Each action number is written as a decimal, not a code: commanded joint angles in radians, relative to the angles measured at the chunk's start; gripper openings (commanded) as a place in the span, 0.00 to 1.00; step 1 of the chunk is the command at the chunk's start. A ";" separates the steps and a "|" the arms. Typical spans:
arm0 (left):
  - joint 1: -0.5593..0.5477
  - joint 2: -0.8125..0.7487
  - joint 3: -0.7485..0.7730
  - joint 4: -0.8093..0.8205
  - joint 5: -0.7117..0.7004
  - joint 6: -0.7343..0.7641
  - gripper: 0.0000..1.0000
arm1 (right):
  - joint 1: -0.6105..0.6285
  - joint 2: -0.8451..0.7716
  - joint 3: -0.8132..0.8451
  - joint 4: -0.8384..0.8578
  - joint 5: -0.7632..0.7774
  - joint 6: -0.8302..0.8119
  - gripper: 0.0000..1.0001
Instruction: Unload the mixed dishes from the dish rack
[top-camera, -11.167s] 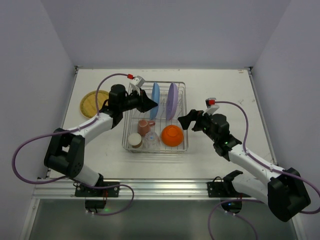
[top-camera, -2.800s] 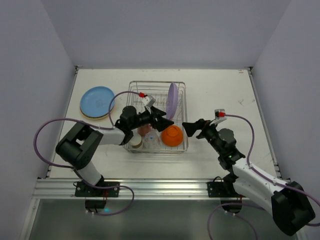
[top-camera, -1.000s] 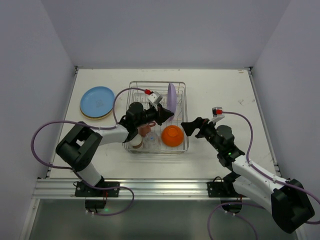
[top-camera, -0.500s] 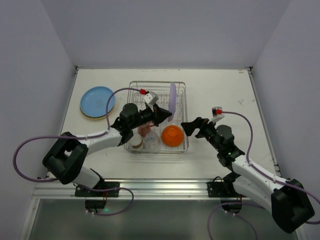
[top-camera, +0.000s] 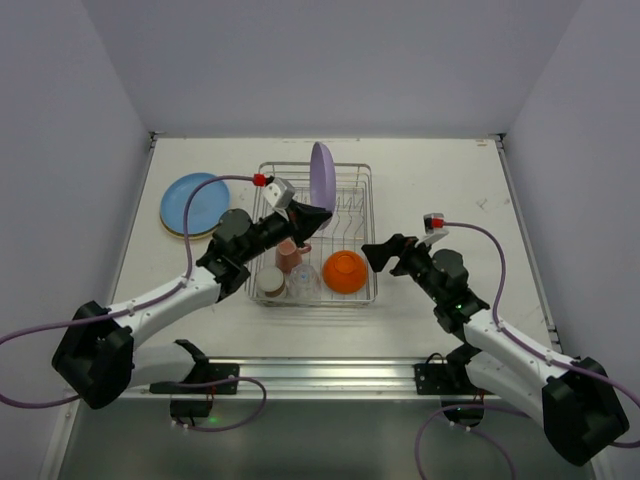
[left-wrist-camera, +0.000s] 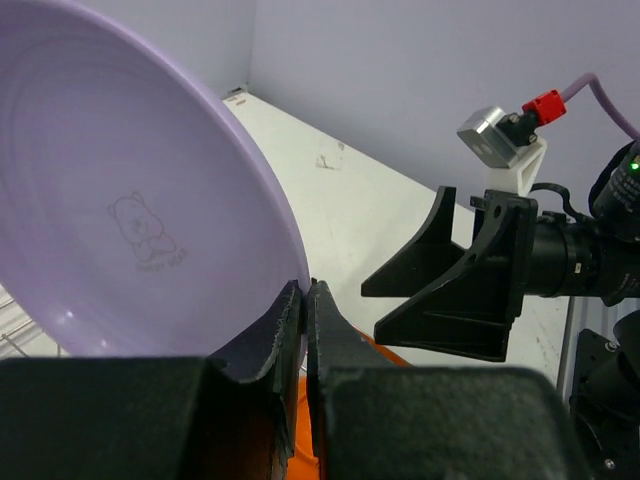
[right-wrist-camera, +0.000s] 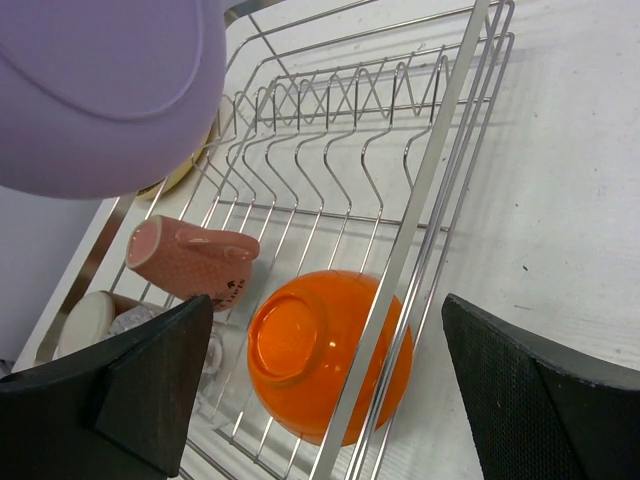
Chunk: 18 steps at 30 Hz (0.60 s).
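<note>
— Lavender plate: where is it?
— Up over the far side of the rack, out of the prongs, standing on edge. The left gripper is clamped on its lower rim. The wrist view shows both fingers pinching the lip.
— Where should it go, by your reckoning?
— Probably onto the blue plate on the table, left of the rack. That lies well to the left of the gripper, on the left arm's own side, so that arm is the one for it. The plate is upright, though, with its hollow face toward the left, so it must tip flat before it lands.
— The right gripper?
— Spread wide, holding nothing, just right of the rack. The bowl lies immediately to its left, in the rack's near right corner. Mug, cup and glass sit further left, closer to the left arm.
</note>
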 joint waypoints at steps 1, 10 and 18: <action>-0.002 -0.051 0.029 -0.016 -0.059 0.040 0.00 | 0.005 0.015 0.051 0.018 0.004 -0.015 0.99; -0.002 -0.151 0.129 -0.291 -0.261 0.074 0.00 | 0.005 0.038 0.065 0.015 -0.014 -0.017 0.99; 0.000 -0.242 0.156 -0.432 -0.659 0.022 0.00 | 0.005 0.034 0.066 0.009 -0.016 -0.014 0.99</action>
